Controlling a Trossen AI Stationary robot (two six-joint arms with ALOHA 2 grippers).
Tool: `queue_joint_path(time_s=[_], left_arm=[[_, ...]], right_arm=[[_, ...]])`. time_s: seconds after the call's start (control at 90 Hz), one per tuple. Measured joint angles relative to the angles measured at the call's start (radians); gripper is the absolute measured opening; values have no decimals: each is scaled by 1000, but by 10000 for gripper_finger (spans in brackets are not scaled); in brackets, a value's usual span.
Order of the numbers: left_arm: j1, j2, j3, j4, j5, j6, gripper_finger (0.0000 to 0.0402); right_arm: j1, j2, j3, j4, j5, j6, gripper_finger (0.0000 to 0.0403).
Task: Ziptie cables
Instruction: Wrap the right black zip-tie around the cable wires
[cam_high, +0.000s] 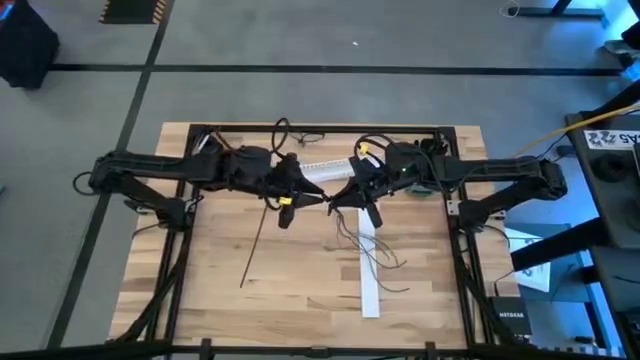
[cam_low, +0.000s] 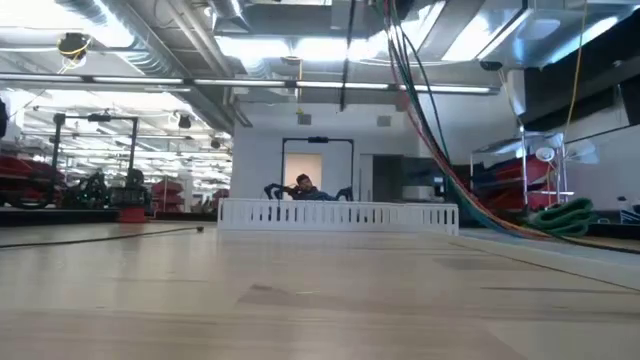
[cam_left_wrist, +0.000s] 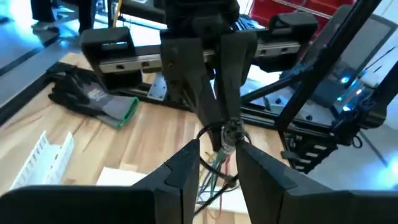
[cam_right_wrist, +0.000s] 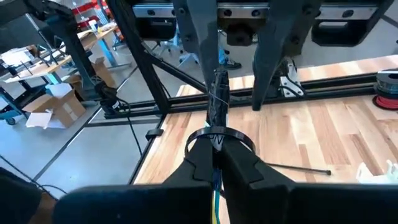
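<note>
Both pincers meet at the middle of the high view, above the bench (cam_high: 250, 320). The right pincer (cam_right_wrist: 217, 146) is clamped on the cables (cam_right_wrist: 217, 102), with a tie loop (cam_right_wrist: 217, 134) around them. The left pincer (cam_left_wrist: 219, 155) stands open around the bundle. I judge the loop is being tightened: hold the bundle steady, pull the tail straight and slowly, and keep every wire inside the loop.

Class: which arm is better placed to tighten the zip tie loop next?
Probably left. The right gripper is shut on the cables, keeping them raised. The left gripper is open beside the zip tie loop, free to grasp it.
</note>
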Motion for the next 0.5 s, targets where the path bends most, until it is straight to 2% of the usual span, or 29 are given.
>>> queue_joint_path(time_s=[0.5], left_arm=[[-6,5,0,43,24,-5,100]], right_arm=[[0,2,-1,2,6,-2,7]])
